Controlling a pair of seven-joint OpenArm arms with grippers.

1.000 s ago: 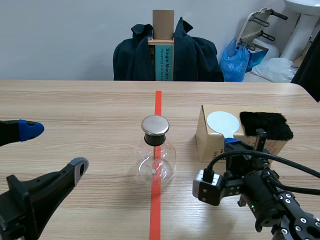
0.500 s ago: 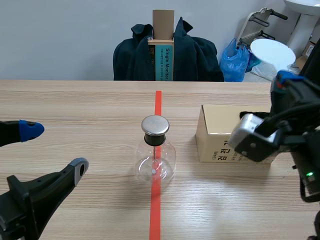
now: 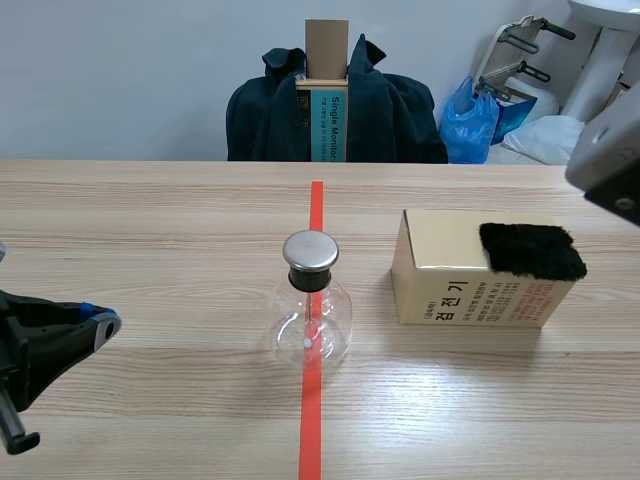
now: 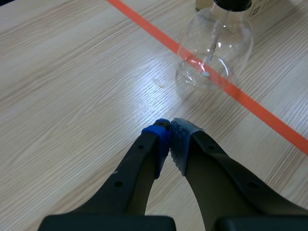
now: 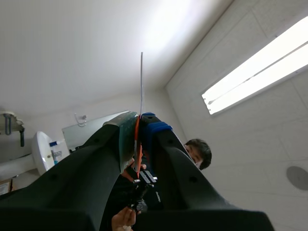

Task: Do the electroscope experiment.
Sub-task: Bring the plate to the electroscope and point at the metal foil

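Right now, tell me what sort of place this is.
Likely a lab or workroom: a taped wooden table bearing a glass flask, a dark coat hung before a plain wall, and a washbasin in the corner.

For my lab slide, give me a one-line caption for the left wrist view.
Left hand, shut on nothing, over the wooden table; glass electroscope flask ahead on the orange tape line.

A light wooden surface [image 3: 150, 230] is crossed by an orange-red tape line [image 3: 316, 200]. Behind it a dark draped coat [image 3: 265, 120] is seen against a pale grey wall [image 3: 120, 70]. A blue plastic bag [image 3: 470, 125] and a white washbasin [image 3: 610, 15] are placed further along; a fluorescent ceiling light [image 5: 255, 67] is lit
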